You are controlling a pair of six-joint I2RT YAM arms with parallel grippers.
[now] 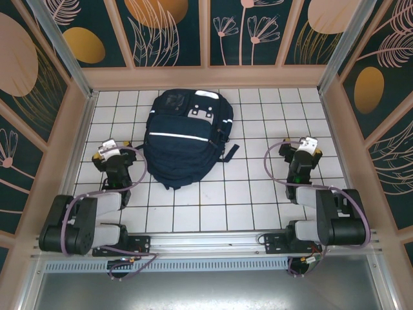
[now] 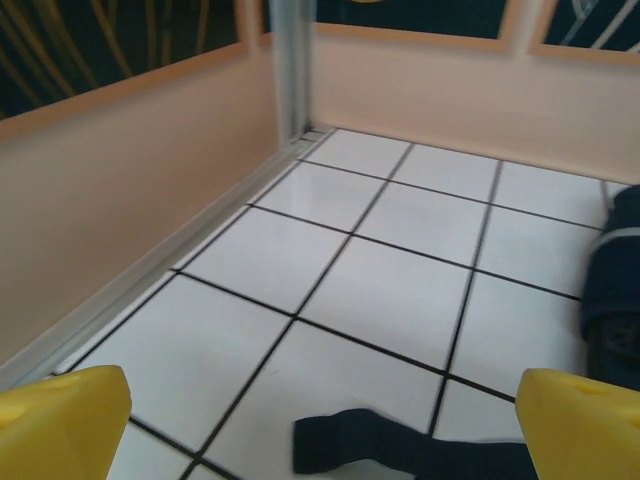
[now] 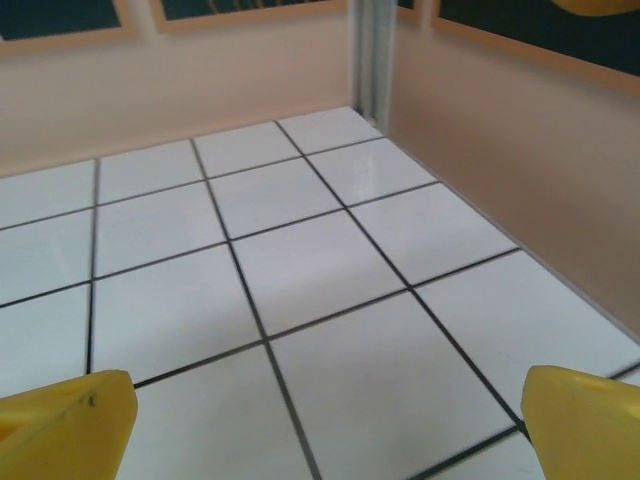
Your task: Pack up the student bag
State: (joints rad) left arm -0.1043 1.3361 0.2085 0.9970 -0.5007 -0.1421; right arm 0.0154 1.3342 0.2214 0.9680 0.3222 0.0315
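The student bag (image 1: 184, 135), a large dark navy backpack with thin white stripes and grey-white patches near its top, lies flat on the white tiled table, left of centre. My left gripper (image 1: 106, 147) sits just left of the bag, open, with nothing between its yellow fingertips (image 2: 60, 425). In the left wrist view a dark strap end (image 2: 370, 440) lies on the tiles below my left gripper (image 2: 320, 445), and the student bag's edge (image 2: 615, 290) shows at the right. My right gripper (image 1: 308, 145) stands open over bare tiles well right of the bag, its yellow fingertips (image 3: 585, 425) wide apart.
Peach walls (image 1: 206, 76) enclose the table on three sides, with aluminium posts in the back corners (image 2: 290, 70). A loose strap (image 1: 229, 154) trails from the bag's right side. Bare tiles (image 1: 258, 194) stretch between the bag and the right arm.
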